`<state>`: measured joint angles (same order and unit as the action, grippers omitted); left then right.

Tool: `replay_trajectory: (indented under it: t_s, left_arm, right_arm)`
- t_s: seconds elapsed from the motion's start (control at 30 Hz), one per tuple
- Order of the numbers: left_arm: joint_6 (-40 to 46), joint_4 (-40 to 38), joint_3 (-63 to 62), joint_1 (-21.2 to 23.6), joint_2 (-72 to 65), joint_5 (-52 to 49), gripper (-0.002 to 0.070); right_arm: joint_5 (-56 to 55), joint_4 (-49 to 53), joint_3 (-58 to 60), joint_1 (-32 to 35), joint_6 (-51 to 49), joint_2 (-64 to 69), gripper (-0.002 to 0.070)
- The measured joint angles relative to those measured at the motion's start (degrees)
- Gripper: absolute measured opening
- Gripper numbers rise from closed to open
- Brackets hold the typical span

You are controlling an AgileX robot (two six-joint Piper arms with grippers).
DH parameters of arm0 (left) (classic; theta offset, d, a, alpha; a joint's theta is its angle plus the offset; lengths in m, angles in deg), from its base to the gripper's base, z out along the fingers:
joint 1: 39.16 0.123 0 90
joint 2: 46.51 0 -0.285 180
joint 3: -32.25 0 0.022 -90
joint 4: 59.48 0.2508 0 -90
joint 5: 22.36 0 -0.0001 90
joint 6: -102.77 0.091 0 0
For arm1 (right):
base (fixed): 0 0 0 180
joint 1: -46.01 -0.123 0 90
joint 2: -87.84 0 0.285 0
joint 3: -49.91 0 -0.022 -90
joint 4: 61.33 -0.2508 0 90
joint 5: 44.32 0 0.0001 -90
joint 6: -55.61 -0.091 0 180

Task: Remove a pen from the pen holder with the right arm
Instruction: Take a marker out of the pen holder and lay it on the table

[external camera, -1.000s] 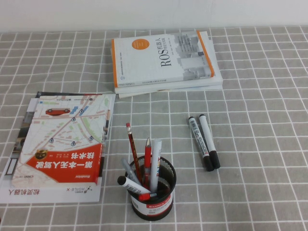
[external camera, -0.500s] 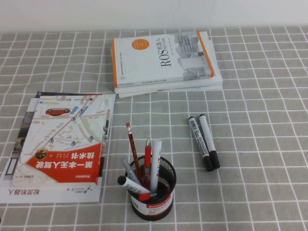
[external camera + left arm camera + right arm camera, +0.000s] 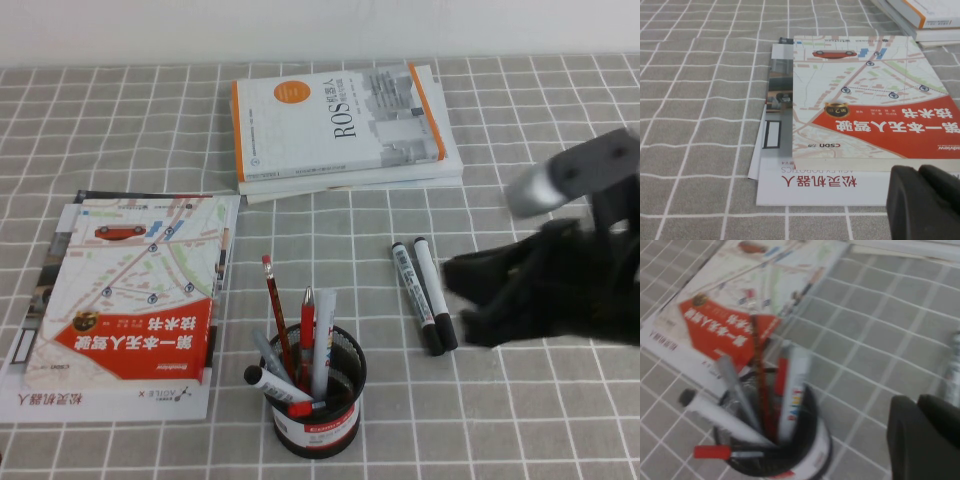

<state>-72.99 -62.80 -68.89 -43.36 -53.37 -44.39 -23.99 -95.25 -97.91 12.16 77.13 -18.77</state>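
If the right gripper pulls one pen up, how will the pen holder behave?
Mesh pen holder looks light: it may lift or tip. Pens lean crossed; neighbours may drag. Right gripper is near the markers; left gripper near the red book.

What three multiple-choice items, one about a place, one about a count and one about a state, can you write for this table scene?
1. Where is the right end effector?
A. inside the pen holder
B. above the cloth, just right of the two markers
C. out of sight

2. How many markers lie loose on the cloth?
A. one
B. two
C. four

3. In what state is the left end effector?
A. open around a pen
B. shut on a pen
C. shut, holding nothing

Answers:
1 B, it hovers beside the markers, apart from the pen holder.
2 B, a pair lies side by side.
3 C, its fingers meet with nothing between them, near the red book and its edge.
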Motion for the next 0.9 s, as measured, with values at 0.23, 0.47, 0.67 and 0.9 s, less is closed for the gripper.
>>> replay_trajectory:
  t_s: [0.23, 0.47, 0.67, 0.9]
  left_arm:
    - [0.0, 0.0, 0.0, 0.0, 0.0, 0.0, -0.0003]
    - [0.0, 0.0, 0.0, 0.0, 0.0, 0.0, -0.0003]
    - [0.0, 0.0, 0.0, 0.0, 0.0, 0.0, -0.0003]
    - [0.0, 0.0, 0.0, 0.0, 0.0, 0.0, -0.0003]
  right_arm:
    - [-13.7, 5.1, -0.1, -15.3, 1.7, 4.4, 0.0006]
    - [-17.9, 9.5, 0.1, -22.0, 5.1, 6.8, 0.0175]
    - [-19.2, 11.7, 3.0, -22.6, 8.4, 7.2, 0.0368]
    - [-47.0, 25.7, 19.0, -22.6, 2.8, 6.0, 0.0384]
